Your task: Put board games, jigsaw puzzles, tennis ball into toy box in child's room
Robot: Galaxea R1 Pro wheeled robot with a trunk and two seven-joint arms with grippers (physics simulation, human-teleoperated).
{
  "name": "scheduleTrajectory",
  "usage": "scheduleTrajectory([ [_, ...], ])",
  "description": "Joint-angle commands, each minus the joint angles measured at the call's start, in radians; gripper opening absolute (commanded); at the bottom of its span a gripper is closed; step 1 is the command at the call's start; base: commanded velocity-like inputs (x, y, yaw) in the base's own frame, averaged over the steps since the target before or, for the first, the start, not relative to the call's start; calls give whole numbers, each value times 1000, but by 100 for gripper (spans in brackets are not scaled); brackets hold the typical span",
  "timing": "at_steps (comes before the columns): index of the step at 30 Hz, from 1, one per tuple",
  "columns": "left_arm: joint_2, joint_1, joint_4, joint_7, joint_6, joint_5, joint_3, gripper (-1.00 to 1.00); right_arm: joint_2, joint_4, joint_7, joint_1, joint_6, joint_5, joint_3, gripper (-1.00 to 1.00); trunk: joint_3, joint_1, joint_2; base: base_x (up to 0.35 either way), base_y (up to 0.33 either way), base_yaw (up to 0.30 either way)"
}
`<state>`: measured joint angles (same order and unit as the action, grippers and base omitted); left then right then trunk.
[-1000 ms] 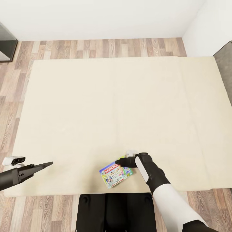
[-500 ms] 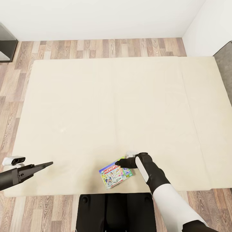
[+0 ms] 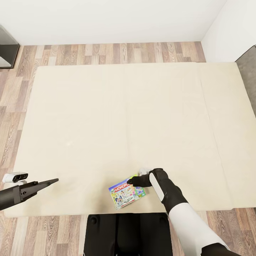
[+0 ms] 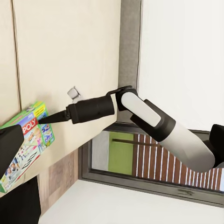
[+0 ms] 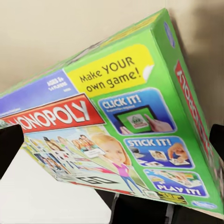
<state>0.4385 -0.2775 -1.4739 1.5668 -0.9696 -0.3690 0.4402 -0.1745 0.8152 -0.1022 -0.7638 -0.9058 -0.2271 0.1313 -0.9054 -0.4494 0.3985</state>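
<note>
- Near the bed's (image 3: pixel 106 117) front edge lies a Monopoly game (image 3: pixel 127 192), flat on the mattress.
- Right gripper (image 3: pixel 130 181) sits at its far corner; whether it grips the box I cannot tell.
- Left gripper (image 3: pixel 53 181) hangs off to the side, holding nothing, fingers spread wide open.
- Likely light, stiff, slick cardboard: pinch a thin edge, not the faces.

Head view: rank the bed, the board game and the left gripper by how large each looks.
1. Bed, by far the largest.
2. Board game and left gripper: look roughly alike, and the gripper may sit nearer the camera, so they are not ranked.
</note>
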Motion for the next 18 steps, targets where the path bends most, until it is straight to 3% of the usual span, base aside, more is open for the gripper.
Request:
scheduleTrajectory([
  [1, 0, 0, 0, 4, -11, 1, 0, 100, 0, 1, -4, -1, -14, 4, 1, 100, -1, -1, 2, 0, 0, 0],
  [18, 0, 0, 0, 4, -11, 1, 0, 100, 0, 1, -3, 0, -37, 6, 7, 100, -1, -1, 2, 0, 0, 0],
])
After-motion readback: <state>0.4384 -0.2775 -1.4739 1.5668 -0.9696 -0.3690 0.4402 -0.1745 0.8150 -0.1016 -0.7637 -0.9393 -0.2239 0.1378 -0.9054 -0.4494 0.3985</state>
